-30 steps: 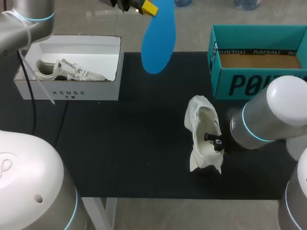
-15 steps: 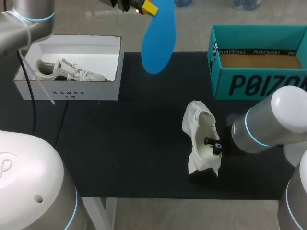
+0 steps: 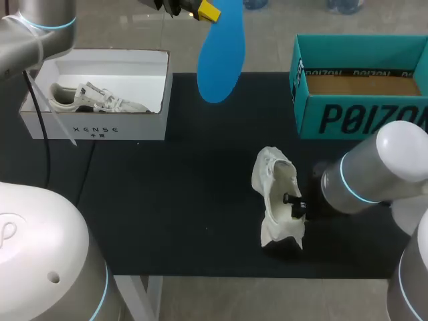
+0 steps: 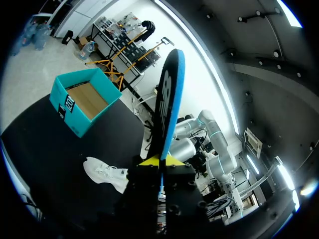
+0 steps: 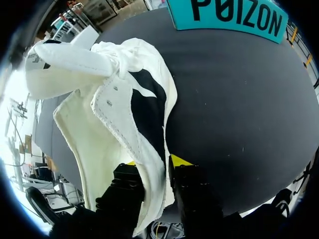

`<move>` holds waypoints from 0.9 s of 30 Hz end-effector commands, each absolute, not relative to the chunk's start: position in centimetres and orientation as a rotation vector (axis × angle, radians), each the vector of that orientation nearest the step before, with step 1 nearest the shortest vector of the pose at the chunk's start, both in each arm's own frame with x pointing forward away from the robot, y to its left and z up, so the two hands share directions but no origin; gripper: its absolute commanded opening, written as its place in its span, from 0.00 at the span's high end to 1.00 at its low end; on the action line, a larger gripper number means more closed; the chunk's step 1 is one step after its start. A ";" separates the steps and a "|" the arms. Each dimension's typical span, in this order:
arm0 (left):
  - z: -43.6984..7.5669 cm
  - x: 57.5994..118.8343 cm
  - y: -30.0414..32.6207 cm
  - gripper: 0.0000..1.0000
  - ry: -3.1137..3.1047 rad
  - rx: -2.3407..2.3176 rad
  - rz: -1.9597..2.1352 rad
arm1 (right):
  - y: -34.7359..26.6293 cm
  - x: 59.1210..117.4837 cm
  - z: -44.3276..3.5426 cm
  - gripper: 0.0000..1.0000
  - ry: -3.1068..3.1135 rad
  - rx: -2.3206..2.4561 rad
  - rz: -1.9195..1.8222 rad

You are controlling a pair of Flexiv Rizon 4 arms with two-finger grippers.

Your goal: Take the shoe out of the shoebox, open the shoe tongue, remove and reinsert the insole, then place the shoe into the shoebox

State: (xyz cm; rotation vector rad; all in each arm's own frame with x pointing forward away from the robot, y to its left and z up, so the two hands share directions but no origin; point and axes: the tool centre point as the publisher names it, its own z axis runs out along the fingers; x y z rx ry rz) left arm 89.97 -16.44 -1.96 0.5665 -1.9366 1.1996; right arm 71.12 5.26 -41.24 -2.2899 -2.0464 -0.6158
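Since a second ago the white shoe (image 3: pixel 273 195) has slid a little toward my left and toward the near edge of the desk (image 3: pixel 174 200), and it has turned slightly with the move. The right arm (image 3: pixel 374 175) has shifted with it, its forearm now lying lower and more across. The left arm (image 3: pixel 40 27) and the blue insole (image 3: pixel 221 57) are as they were.

The right claw (image 5: pixel 155 165) is nearly closed on the white shoe: its two fingers stand on either side of the shoe's side wall near the opening and pinch the fabric between them. A yellow tip shows on the outer side; the other is mostly covered by the fabric. The shoe rests on the desk in front of the teal shoebox (image 3: pixel 361 117), apart from it, with its opening upward and a pale inside showing in the right wrist view.

The left claw (image 4: pixel 160 162) is closed on one end of the blue insole, which is seen edge-on between the yellow tips in its own view. It holds the insole high over the far edge of the desk, between the two boxes.

The teal shoebox is open, showing a brown bottom, and carries large dark lettering on its front wall and smaller print on its inner far wall. The white box (image 3: pixel 93 127) at the left holds a second shoe (image 3: pixel 93 99) and has a short line of small dark print on its front
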 end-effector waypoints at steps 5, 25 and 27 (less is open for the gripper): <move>-2.0 90.0 -16.5 1.00 -1.937 0.564 1.199 | 5.1 70.4 -37.2 0.00 -2.065 -2.306 -0.644; -2.0 90.0 -16.5 1.00 -1.937 0.564 1.199 | 4.6 71.4 -31.6 0.00 -2.154 -2.127 -0.712; -2.0 90.0 -16.5 1.00 -1.937 0.564 1.199 | 4.6 71.4 -31.6 0.00 -2.154 -2.127 -0.712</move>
